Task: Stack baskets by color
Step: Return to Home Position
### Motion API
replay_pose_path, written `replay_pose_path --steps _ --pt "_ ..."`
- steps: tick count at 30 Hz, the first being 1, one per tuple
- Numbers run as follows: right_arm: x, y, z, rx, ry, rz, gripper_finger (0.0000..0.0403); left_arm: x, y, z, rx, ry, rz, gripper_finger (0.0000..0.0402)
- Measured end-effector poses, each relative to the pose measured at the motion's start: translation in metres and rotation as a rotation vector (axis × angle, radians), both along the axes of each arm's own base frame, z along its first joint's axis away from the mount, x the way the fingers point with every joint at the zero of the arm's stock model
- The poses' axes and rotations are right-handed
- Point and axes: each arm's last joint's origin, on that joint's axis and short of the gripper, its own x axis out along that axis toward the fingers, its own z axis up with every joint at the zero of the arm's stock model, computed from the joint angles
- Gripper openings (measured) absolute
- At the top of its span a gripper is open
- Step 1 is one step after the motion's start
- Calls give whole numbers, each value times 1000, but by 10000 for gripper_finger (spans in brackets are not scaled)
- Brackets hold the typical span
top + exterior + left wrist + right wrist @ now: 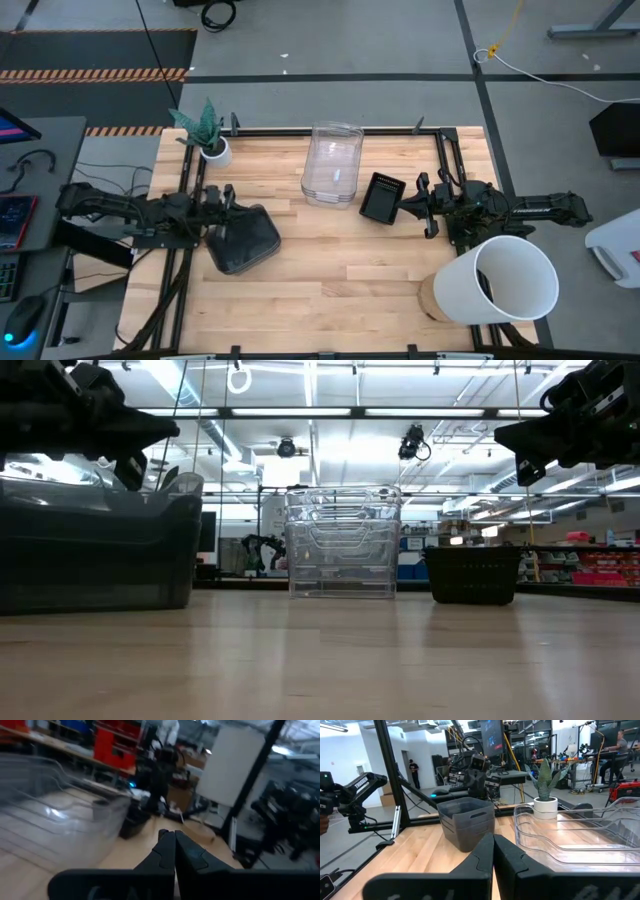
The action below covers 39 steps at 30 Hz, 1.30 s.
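On my feed the left gripper (171, 836) had its two fingers pressed together with nothing between them. It hung clear above the table (330, 270), over the left-arm edge of the smoky grey baskets (245, 243). The right gripper (493, 839) was likewise closed tip to tip on nothing. It was raised off the wood just beside the black perforated baskets (381, 198), on the side toward its own arm. From the low camera I saw both arms high in the upper corners, the right one well above the black baskets' rim. The smoky grey baskets sat nested in one stack at the left of the table, turned slightly askew to its edges. The clear baskets (332, 165) were nested in a second stack at the middle of the far side, their rims showing one inside another. The black perforated baskets stood close to the right of the clear stack, apart from it. I could not tell from my views how many were nested there. A small white plant pot (214, 152) with a green plant stood at the far left corner, behind the grey stack. A large white cylinder stood upright on a wooden base at the near right corner, its open mouth facing up.
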Motion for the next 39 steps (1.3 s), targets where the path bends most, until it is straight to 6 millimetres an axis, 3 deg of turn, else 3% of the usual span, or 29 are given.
replay_pose_path --steps 5,14,24,39 --pt "0 0 0 0 0 0 12 0 -2 -9 53 95 -63 1" --pt "0 0 0 0 0 0 12 0 -3 -16 358 163 -101 7" --pt "0 0 0 0 0 1 12 -2 3 -27 313 309 67 15" --pt "0 0 0 0 0 0 12 0 1 -20 254 220 47 18"
